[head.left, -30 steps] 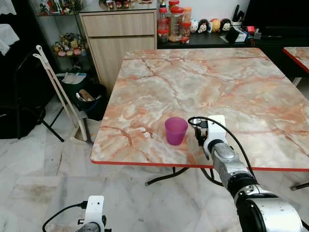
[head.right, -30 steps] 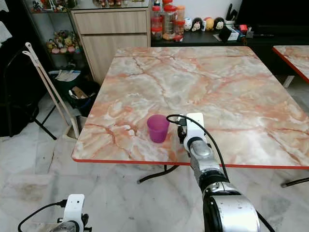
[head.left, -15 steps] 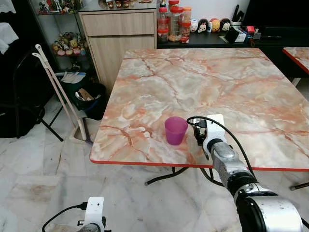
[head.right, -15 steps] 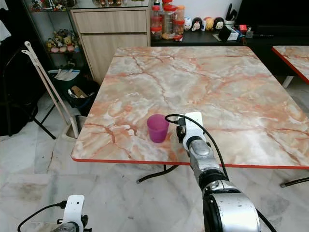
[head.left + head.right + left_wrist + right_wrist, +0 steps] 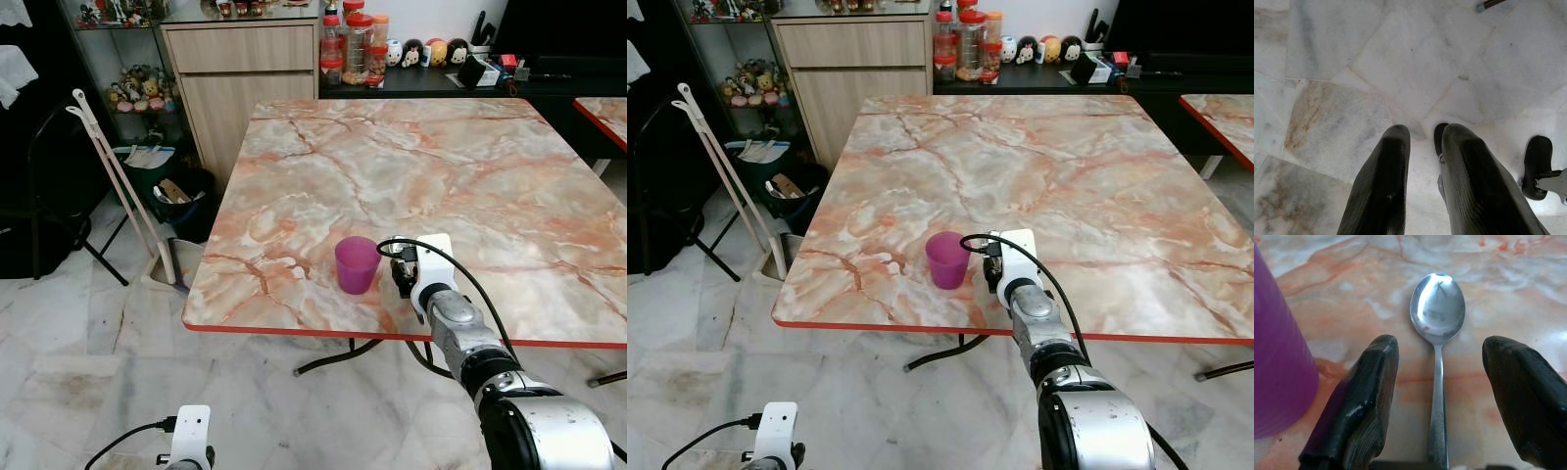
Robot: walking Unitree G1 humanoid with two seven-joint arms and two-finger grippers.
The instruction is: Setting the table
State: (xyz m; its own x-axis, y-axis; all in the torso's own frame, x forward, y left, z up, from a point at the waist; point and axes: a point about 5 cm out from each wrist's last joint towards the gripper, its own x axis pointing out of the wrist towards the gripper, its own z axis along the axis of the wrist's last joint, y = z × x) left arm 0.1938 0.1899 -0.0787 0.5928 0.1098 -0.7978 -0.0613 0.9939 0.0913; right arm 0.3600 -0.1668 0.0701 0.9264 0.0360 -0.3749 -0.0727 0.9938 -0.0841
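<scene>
The right gripper [image 5: 1437, 396] is hovering low over the near edge of the table [image 5: 460, 147], its fingers [image 5: 1359, 396] spread wide with a spoon [image 5: 1438, 323] lying flat on the marble between them, bowl pointing away from the wrist. Neither finger is touching the spoon, so it looks as though the spoon is resting on the table on its own, just right of the cup [image 5: 357, 264].

The main risk, as I judge it, is the cup. It is standing upright just beside the gripper's left finger, and any sideways drift of the arm toward the left could be nudging it over or pushing it toward the near edge, which is not far off. A second risk is the spoon itself: its handle is running back under the wrist, so a careless pull-away could be dragging it askew or off the near edge.

As for containers, the cup is sitting open-mouthed on the near part of the table; I cannot tell what is inside it, if anything. Jars [image 5: 355, 39] are standing on the far counter, too small to read their contents.

The left gripper [image 5: 1422, 181] is hanging idle above the floor [image 5: 1400, 63], its fingers slightly parted and holding nothing.
</scene>
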